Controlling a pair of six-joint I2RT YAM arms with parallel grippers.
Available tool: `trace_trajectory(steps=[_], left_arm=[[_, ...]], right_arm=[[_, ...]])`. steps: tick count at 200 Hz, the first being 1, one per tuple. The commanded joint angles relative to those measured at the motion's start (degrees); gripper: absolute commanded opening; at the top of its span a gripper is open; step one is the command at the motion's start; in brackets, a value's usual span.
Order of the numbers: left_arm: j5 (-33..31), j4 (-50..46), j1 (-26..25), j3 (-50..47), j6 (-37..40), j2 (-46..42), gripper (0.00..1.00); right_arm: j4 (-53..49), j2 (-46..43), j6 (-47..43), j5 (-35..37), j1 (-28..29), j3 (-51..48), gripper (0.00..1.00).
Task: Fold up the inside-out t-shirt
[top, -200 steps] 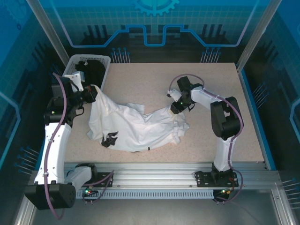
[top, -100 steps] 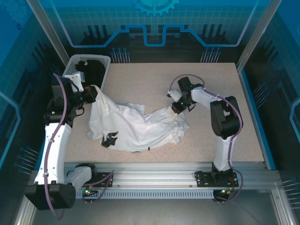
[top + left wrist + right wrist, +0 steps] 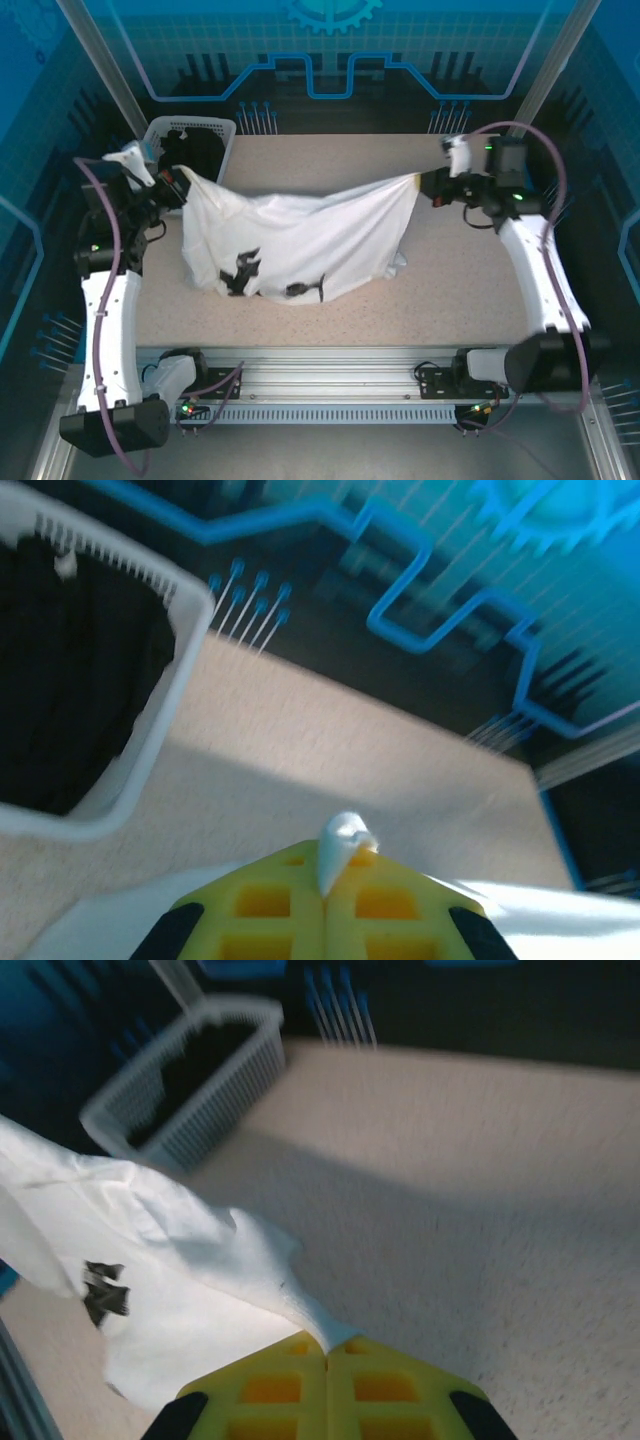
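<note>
The left gripper, just beside the white plastic basket, is clamped on one top corner of the wrinkled white cloth t-shirt with a small black print. The shirt hangs stretched left to right over the speckled beige surface. Its long axis runs between the arms to the right gripper, which pinches the opposite corner.

The left arm and right arm consist of white link shells joined by black joint housings. A mauve cable loops outside each arm. The left gripper and right gripper carry yellow fingers with square recesses and black outer corners.
</note>
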Motion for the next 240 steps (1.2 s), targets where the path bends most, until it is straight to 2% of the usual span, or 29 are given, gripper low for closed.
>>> trace_trajectory(steps=[1,34,50,66,80,101,126,142,179,208,240], left_arm=[[4.67,3.39,4.24,9.92,-6.69,-1.97,0.00],[5.07,-1.53,12.52,27.15,-7.69,-0.52,0.00],[3.40,-5.20,12.92,35.39,-6.21,1.80,0.00],[2.96,-5.63,12.89,38.92,-6.65,3.73,0.00],[3.54,-3.88,12.89,37.74,-7.90,4.99,0.00],[2.76,1.09,11.40,31.26,-8.40,6.07,0.00],[-5.27,0.87,1.66,28.91,-1.71,11.54,0.00],[-7.25,1.13,-2.31,29.87,0.11,17.11,0.00],[-7.59,1.37,-3.49,34.17,-0.29,26.24,0.00],[-6.95,3.04,-3.45,33.29,-0.40,22.91,0.00],[-7.39,5.13,-3.45,30.16,-0.45,12.37,0.00]], right_arm=[[1.71,-6.66,8.45,-6.57,-4.56,4.59,0.00],[-3.05,-13.97,9.08,-0.16,-10.23,14.46,0.00],[-6.14,-15.29,7.68,3.18,-11.10,19.12,0.00],[-8.33,-15.33,6.19,5.73,-11.20,22.45,0.00],[-8.27,-14.31,5.78,7.96,-11.19,23.13,0.00],[-4.99,-10.62,7.46,7.12,-10.87,21.36,0.00],[0.01,-4.10,7.52,11.56,-8.53,19.11,0.00],[1.19,0.99,6.55,14.22,-6.65,20.36,0.00],[-0.01,8.94,4.39,17.95,-5.05,26.01,0.00],[-1.86,6.61,2.78,19.89,-4.95,27.42,0.00],[-3.81,-1.37,1.69,22.93,-4.90,26.38,0.00]])
